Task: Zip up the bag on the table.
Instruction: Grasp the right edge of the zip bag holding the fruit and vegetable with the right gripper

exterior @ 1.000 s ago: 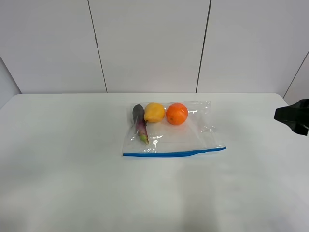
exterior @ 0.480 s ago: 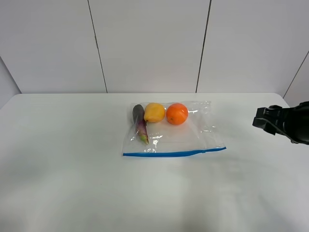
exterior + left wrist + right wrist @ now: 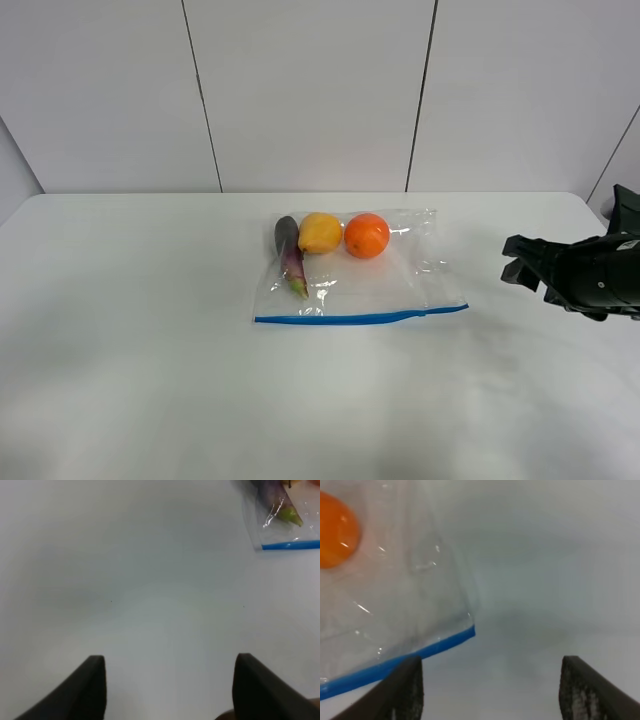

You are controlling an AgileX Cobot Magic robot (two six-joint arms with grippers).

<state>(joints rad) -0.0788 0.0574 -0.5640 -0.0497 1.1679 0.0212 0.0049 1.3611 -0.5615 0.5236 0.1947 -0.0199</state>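
- One clear bag (image 3: 385, 285) lies flat on the middle of the white counter (image 3: 150, 350), its blue zip strip (image 3: 350, 318) along the near edge.
- Three items sit inside at the far edge: eggplant (image 3: 291, 255), yellow fruit (image 3: 320, 232), orange (image 3: 366, 236).
- Right end effector (image 3: 512, 262) hovers to the bag's right, jaws spread, empty.
- Left end effector (image 3: 170, 685) stands wide over bare counter, empty, apart from the bag.

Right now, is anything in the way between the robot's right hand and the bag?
No, nothing that shows. Only bare white table lies between the open right hand and the bag. The nearest part of the bag is the corner where its blue zip strip ends.
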